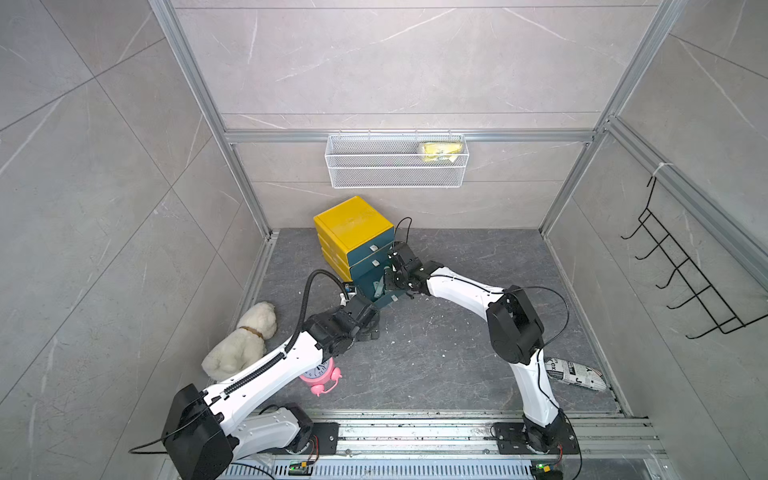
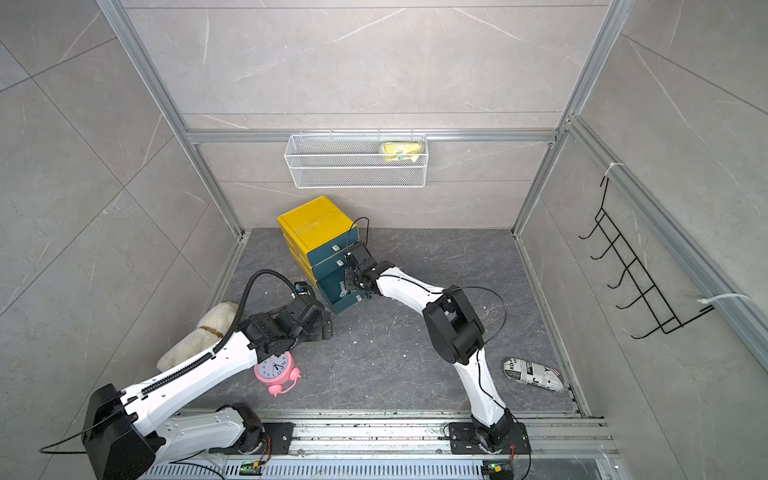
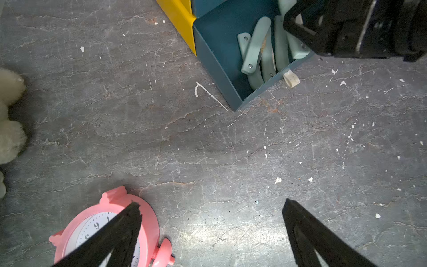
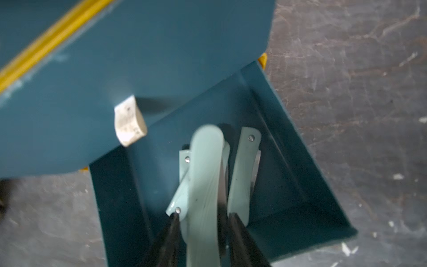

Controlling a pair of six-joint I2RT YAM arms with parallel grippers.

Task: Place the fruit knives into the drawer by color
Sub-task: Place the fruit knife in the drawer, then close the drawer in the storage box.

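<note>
The right gripper (image 4: pixel 204 216) hangs over the open bottom drawer (image 4: pixel 288 166). Its fingers (image 4: pixel 238 231) straddle a mint knife (image 4: pixel 204 175), which lies inside among other mint knives (image 4: pixel 243 171). The jaws stand partly parted, and I cannot tell whether they grip the knife. In a top view the drawer (image 1: pixel 361 282) sits at 12 o'clock from the left gripper (image 1: pixel 370 331). That gripper is spread wide and empty over the floor (image 3: pixel 208 138), with a pink clock (image 1: pixel 322 376) at its 7 o'clock.

Knives (image 4: pixel 242 175) are stacked in the pulled-out drawer (image 4: pixel 300 215), one lying between the right gripper (image 4: pixel 203 215) fingers; a clock (image 3: pixel 150 222) is set just beside the left gripper (image 3: pixel 211 203)
</note>
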